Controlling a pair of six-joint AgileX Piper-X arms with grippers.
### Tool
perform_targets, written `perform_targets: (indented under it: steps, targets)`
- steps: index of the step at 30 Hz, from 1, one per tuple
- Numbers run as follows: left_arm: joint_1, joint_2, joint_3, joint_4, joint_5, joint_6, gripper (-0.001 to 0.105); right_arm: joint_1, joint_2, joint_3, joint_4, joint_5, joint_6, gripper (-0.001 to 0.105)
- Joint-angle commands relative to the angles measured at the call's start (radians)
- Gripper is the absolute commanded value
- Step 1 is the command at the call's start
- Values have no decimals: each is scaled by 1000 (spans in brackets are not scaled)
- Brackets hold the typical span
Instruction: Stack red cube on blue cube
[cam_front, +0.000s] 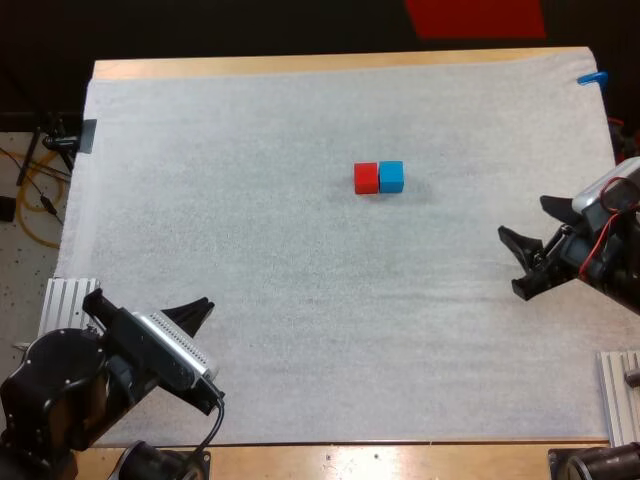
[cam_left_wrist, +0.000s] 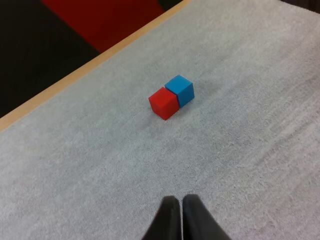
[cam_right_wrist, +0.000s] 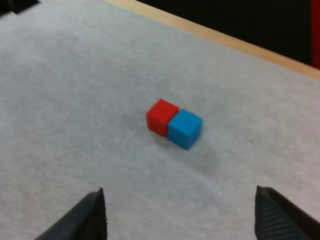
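A red cube (cam_front: 366, 178) and a blue cube (cam_front: 391, 176) sit side by side on the white mat, touching, the red one on the left. My left gripper (cam_front: 203, 305) hovers near the mat's front left, far from the cubes, its fingers (cam_left_wrist: 170, 215) pressed together on nothing; the red cube (cam_left_wrist: 163, 103) and blue cube (cam_left_wrist: 180, 90) lie well ahead of it. My right gripper (cam_front: 526, 225) hovers at the mat's right side, fingers (cam_right_wrist: 92, 212) spread wide apart, pointing toward the red cube (cam_right_wrist: 161, 116) and blue cube (cam_right_wrist: 185, 128).
The white mat (cam_front: 250, 150) covers most of the wooden table (cam_front: 300, 64). Metal brackets stand at the front left (cam_front: 65, 298) and front right (cam_front: 620, 390) corners.
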Motion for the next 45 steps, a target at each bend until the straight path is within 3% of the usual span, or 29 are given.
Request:
perform_targets:
  steps: [1,5,9,12,24,35,39,45]
  targets:
    - [-1,0,1,0,-13,-14,1,3,-2,-4,-19,20,-32,61]
    - [-1,2,4,-3,-13,-14,15,3,7,-7,-48,34,-72,61]
    - [-1,2,3,-2,-13,-14,34,3,68,-43,-49,35,-120,74]
    - [-1,2,3,-2,-13,-14,40,3,149,-97,-49,43,-160,77]
    - [-1,2,3,-2,-13,-14,41,3,456,-302,-77,80,-293,77]
    - [-1,2,3,-2,-13,-14,41,3,480,-303,-232,80,-293,77]
    - [-1,2,3,-2,-13,-16,41,3,492,-303,-321,87,-342,77]
    - [-1,2,3,-4,-13,-15,41,25,538,-304,-340,73,-394,77]
